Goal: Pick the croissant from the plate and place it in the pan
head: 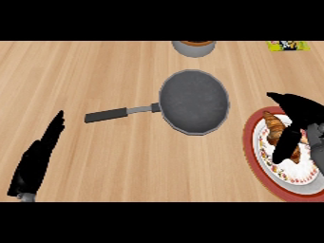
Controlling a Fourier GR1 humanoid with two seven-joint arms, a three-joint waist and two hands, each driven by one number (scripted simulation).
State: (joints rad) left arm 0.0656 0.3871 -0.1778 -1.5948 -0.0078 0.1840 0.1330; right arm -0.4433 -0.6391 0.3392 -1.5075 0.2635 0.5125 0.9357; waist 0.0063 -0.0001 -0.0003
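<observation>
A brown croissant (274, 124) lies on a white plate with a red rim (251, 142) at the right of the counter. My right hand (306, 114) hovers over it, thumb and fingers spread either side of the croissant, hiding its right part; I cannot see contact. The grey pan (195, 101) sits in the middle with nothing in it, its dark handle (108, 115) pointing left. My left hand (38, 156) rests at the lower left with straight fingers, far from both.
A grey bowl (193, 47) stands at the back edge behind the pan. A yellow packet (288, 45) lies at the back right. Bare wooden counter (87, 71) spreads to the left and in front of the pan.
</observation>
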